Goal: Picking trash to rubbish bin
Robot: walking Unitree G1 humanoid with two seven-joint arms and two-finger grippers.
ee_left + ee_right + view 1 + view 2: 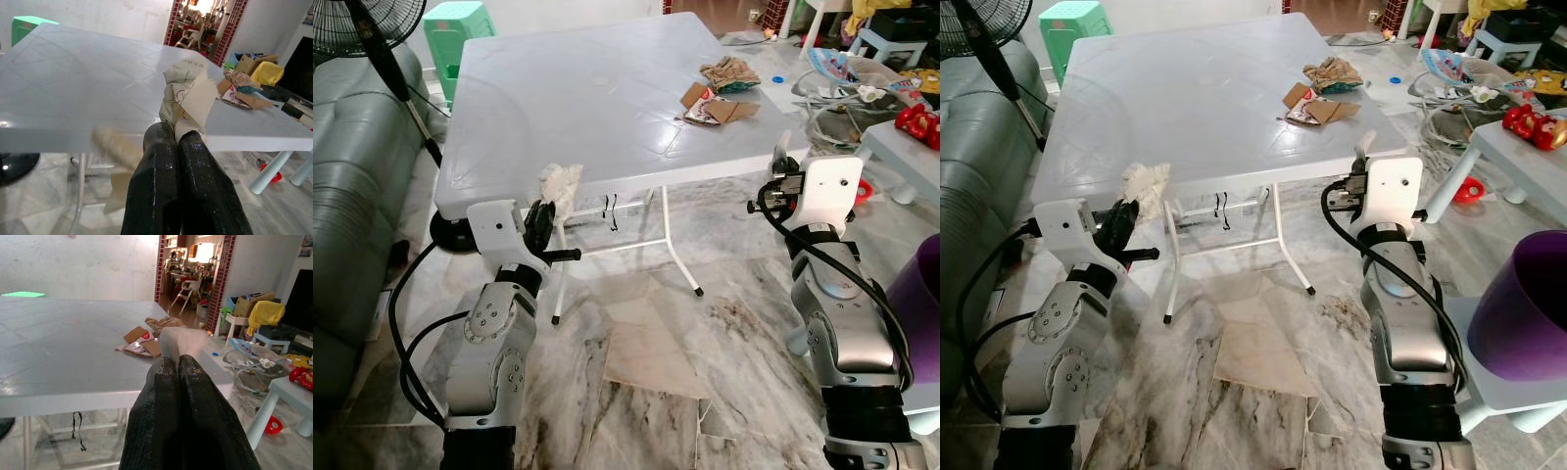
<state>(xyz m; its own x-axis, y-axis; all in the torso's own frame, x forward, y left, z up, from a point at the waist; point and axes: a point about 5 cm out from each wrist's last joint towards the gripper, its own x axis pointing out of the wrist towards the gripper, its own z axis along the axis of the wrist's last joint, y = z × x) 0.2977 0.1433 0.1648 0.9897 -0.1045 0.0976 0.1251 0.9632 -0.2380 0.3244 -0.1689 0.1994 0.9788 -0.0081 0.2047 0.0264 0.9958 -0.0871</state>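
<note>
Your table (578,98) reads as pale grey moulded plastic, smooth with a soft sheen, on thin white-painted metal legs (680,259). The crumpled paper (183,95) pinched in your left gripper (176,137) looks thin, creased and matt. Both grippers' fingers (183,382) are glossy black with a fine pebbled texture. The torn cardboard (720,106) on the tabletop is matt brown. Your arms (837,313) show brushed silver metal. The floor (646,362) is polished veined marble tile; the sofa (357,186) is shiny grey-green leather.
</note>
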